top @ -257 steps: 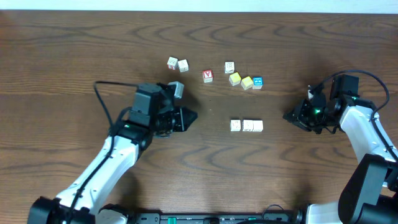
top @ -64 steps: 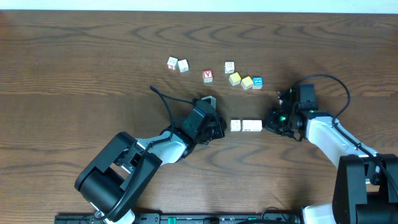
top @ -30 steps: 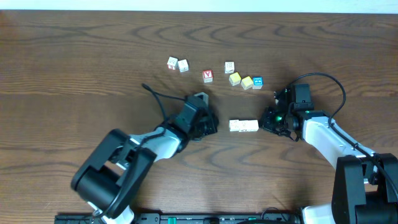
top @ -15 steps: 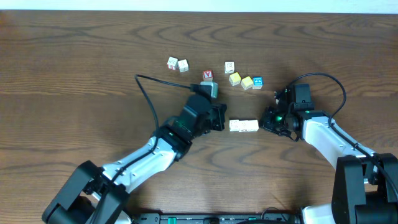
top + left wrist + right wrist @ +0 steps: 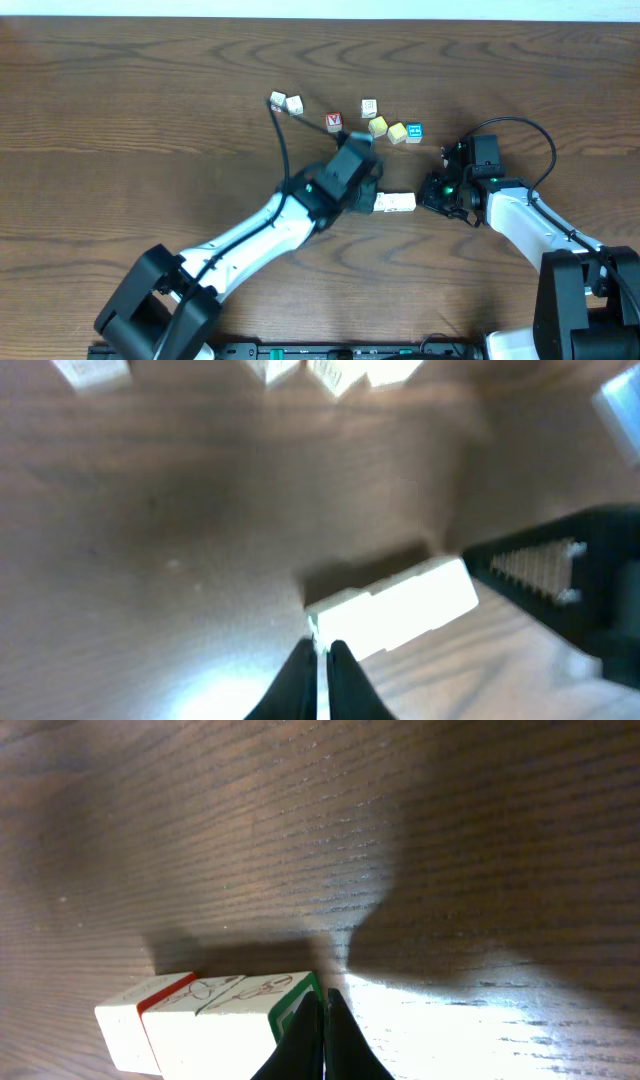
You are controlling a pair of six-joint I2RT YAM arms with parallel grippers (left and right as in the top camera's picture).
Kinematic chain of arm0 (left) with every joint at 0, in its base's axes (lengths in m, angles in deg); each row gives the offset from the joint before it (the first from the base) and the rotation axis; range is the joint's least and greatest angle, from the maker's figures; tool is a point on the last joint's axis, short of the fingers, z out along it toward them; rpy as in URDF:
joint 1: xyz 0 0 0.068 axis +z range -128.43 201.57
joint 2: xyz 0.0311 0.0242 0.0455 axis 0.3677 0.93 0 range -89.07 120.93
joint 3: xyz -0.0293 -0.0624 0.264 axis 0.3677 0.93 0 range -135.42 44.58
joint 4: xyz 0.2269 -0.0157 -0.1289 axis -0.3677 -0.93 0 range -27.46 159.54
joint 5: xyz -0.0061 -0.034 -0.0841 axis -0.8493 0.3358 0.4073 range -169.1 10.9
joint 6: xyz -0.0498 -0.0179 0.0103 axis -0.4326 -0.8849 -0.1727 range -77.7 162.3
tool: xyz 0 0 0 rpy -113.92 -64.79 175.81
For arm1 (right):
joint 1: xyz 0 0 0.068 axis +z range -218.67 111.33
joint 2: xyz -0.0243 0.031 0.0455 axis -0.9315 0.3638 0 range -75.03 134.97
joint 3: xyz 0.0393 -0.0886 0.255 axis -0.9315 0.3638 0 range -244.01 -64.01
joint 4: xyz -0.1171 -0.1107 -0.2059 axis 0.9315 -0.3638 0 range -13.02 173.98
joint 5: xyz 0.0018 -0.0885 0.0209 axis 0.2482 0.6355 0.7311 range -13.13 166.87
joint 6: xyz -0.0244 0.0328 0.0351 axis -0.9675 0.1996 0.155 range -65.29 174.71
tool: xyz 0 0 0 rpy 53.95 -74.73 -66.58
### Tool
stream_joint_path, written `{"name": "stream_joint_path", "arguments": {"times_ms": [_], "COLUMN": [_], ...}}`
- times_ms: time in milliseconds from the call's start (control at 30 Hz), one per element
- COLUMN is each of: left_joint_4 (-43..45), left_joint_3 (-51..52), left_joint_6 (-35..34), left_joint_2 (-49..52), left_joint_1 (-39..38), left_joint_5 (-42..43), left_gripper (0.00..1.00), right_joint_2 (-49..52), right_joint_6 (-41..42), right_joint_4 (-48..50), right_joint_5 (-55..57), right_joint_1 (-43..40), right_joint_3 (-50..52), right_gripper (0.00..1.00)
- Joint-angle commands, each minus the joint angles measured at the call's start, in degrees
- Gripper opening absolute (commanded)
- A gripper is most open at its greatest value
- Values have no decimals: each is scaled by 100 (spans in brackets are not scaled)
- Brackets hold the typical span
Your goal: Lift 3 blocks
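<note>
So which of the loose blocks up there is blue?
The blue block, at the right-hand end of the scattered group in the overhead view, right beside a yellow block. The other loose ones are white, yellow or red.

Overhead view: the cream blocks (image 5: 398, 203) lie in a row directly between the left gripper (image 5: 371, 199) and the right gripper (image 5: 425, 197), with the red cube (image 5: 333, 121), yellow cubes (image 5: 377, 126) and blue cube (image 5: 414, 131) beyond both on the wooden table (image 5: 120, 100).

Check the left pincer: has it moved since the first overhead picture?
Yes. The left pincer has gone right: it started left of the red block and now lies right of it, at the end of the cream blocks.
</note>
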Motion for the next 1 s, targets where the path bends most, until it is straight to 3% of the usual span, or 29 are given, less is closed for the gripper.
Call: {"name": "stream_joint_path", "arguments": {"times_ms": [0, 133, 567, 967], "left_joint_4": [-476, -184, 160, 398], "left_joint_3": [-828, -935, -935, -863], "left_joint_6": [448, 564, 529, 507], "left_joint_2": [96, 216, 1453, 1576], "left_joint_1": [120, 136, -9, -57], "left_joint_5": [258, 986, 785, 702], "left_gripper": [7, 7, 7, 7], "right_joint_2": [17, 17, 17, 17], "right_joint_6": [44, 44, 42, 42], "right_joint_4": [15, 15, 15, 35], "right_joint_5": [15, 13, 15, 15], "right_joint_1": [52, 52, 52, 52], "right_joint_3": [31, 31, 31, 31], "right_gripper": [1, 1, 1, 1]}}
